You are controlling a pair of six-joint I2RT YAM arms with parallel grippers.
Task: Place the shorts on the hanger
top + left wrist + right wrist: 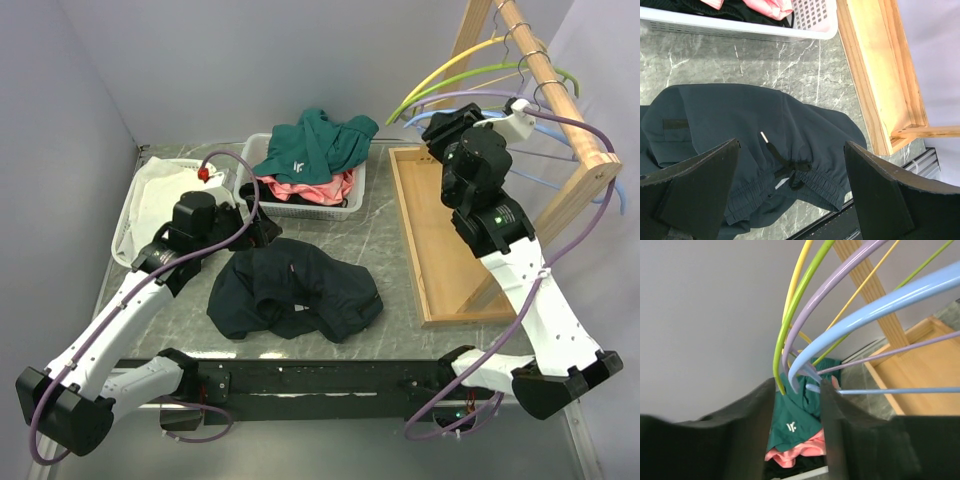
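Straddling hanger (pixel 880 305), R jaws part-open

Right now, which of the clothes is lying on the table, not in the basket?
The dark navy shorts. They lie crumpled on the table, while the teal garment and the pink garment sit piled in the white basket.

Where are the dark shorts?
In the top view, the shorts lie crumpled on the table in front of the white basket and left of the wooden tray.

Hanger (pixel 880 302) cut off at right edge
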